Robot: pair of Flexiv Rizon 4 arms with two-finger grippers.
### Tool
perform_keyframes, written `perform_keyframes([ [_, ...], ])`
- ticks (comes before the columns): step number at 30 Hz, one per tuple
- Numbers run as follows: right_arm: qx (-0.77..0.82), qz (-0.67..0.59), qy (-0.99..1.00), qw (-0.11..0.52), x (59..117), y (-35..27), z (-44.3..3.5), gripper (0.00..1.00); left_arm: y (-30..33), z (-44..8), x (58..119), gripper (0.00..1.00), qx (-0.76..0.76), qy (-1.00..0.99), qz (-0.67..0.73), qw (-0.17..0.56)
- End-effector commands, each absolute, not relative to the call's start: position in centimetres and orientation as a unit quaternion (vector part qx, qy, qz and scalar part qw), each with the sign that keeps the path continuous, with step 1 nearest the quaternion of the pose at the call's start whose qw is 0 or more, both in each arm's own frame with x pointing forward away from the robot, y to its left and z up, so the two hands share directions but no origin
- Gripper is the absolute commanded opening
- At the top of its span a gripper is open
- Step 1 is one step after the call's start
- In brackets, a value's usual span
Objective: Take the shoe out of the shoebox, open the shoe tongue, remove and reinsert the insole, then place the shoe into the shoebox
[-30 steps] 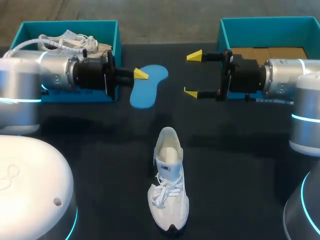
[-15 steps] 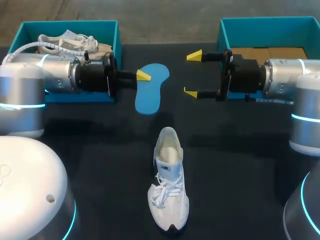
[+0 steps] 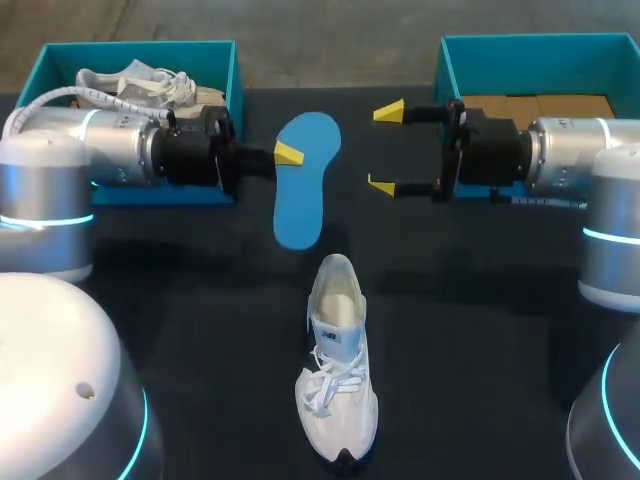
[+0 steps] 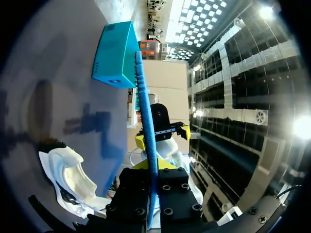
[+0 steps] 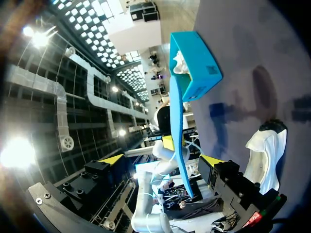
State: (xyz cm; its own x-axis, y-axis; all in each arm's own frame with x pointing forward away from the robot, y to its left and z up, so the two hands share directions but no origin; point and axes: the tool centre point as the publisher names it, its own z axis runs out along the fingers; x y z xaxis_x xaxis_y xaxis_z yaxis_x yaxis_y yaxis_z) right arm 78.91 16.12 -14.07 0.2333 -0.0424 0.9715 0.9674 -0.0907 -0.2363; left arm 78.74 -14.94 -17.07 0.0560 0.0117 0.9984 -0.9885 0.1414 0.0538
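the left tool (image 3: 285, 153) pinches just one edge of the blue insole (image 3: 300, 200), held above the tabletop far of the white shoe (image 3: 338, 360), while the right tool (image 3: 385, 148) gapes wide and empty, so the likely floppy insole may twist or slip out.

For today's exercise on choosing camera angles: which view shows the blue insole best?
The head view: the blue insole shows its whole flat outline, held by the left pincer. Both wrist views show it only edge-on, as a thin blue strip.
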Motion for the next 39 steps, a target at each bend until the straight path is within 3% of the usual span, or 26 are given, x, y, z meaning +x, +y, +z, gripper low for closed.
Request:
perform_keyframes([
  [1,-0.571,-0.469,-0.404,0.538,78.8,16.3,-14.1,1.0,-14.9,-17.2,78.7,0.0,0.47,-0.52,0.456,0.549],
  [7,-0.571,-0.469,-0.404,0.538,78.8,16.3,-14.1,1.0,-14.9,-17.2,78.7,0.0,0.47,-0.521,0.457,0.547],
  [25,-0.753,-0.227,-0.533,0.312,79.2,18.1,-5.3,1.0,-14.9,-17.2,78.7,0.0,0.47,-0.521,0.457,0.547],
  [39,-0.801,-0.094,-0.571,0.154,79.7,22.6,-0.9,1.0,-14.9,-17.2,78.7,0.0,0.47,-0.521,0.457,0.547],
])
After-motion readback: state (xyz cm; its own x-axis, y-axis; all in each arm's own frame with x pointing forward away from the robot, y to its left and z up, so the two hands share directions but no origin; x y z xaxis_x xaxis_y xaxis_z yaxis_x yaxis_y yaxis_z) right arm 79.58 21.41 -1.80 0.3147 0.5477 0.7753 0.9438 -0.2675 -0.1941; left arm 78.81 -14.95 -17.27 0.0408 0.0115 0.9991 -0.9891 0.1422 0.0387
